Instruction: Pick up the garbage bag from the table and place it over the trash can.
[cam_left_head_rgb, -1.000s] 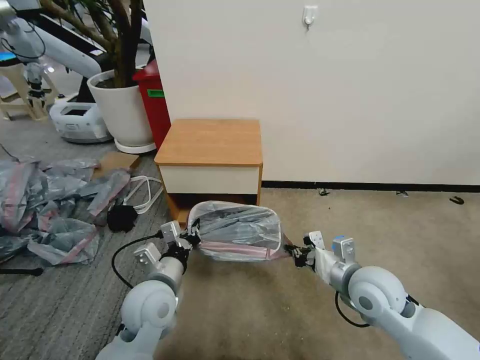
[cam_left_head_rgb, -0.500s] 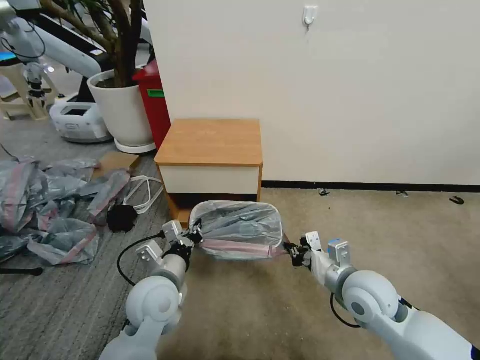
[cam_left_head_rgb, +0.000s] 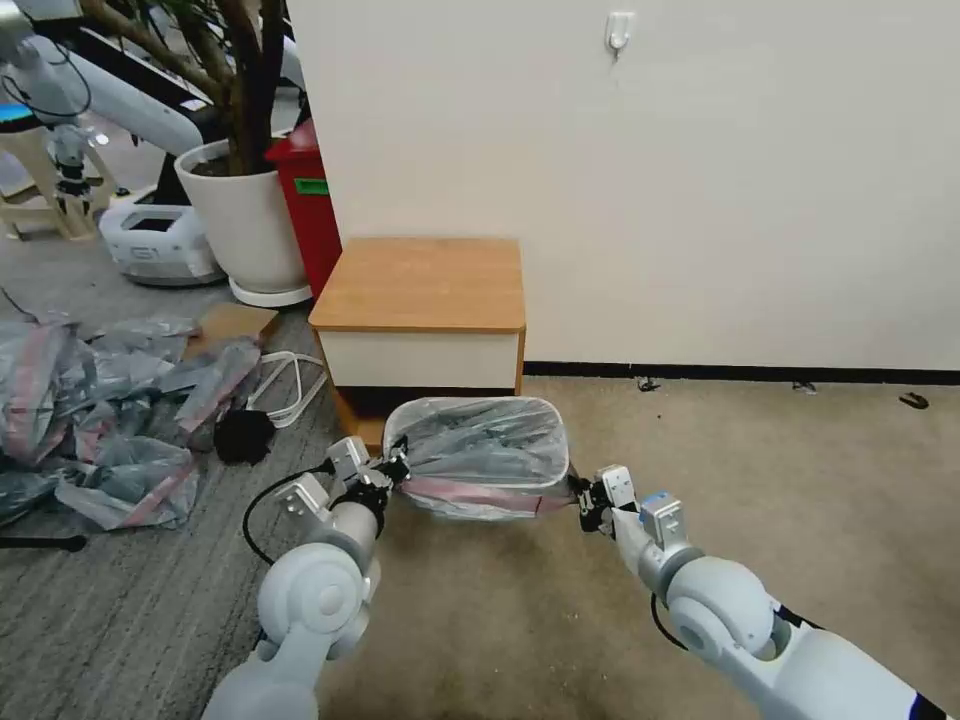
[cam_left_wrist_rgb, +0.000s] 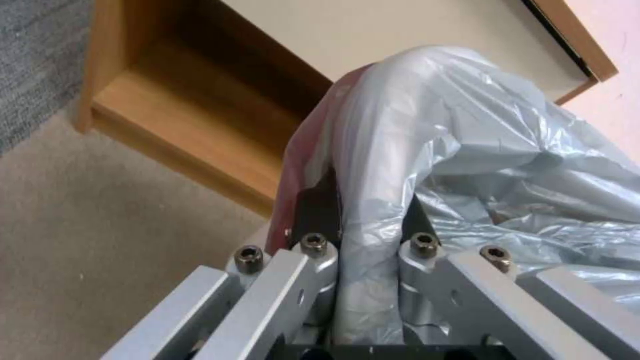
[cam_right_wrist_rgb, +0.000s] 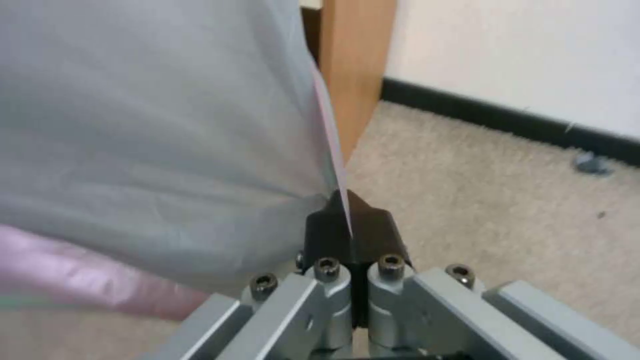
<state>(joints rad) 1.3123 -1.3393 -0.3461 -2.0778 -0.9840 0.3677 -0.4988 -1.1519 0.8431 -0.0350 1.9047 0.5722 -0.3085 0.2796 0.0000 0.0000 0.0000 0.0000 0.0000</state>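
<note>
the left claw (cam_left_head_rgb: 397, 468) and right claw (cam_left_head_rgb: 585, 500) are each pinching the crinkly grey translucent garbage bag (cam_left_head_rgb: 487, 452), stretching its pink-banded rim below the wooden bench (cam_left_head_rgb: 420, 285).

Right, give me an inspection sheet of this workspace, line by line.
Surface: the table has a bare wooden top; beige carpet in front of it, grey carpet to the robot's left.
Job's things: the garbage bag is stretched over the trash can, pink band around the outside.
Clutter: heap of similar bags on the grey carpet, with a flat piece of cardboard.
Grippers: left gripper shut on the bag's left edge; right gripper shut on its right edge.
Cables: white cable and a black object beside the table; black cable by the left arm.
Surroundings: white plant pot, red bin, wall hook.
</note>
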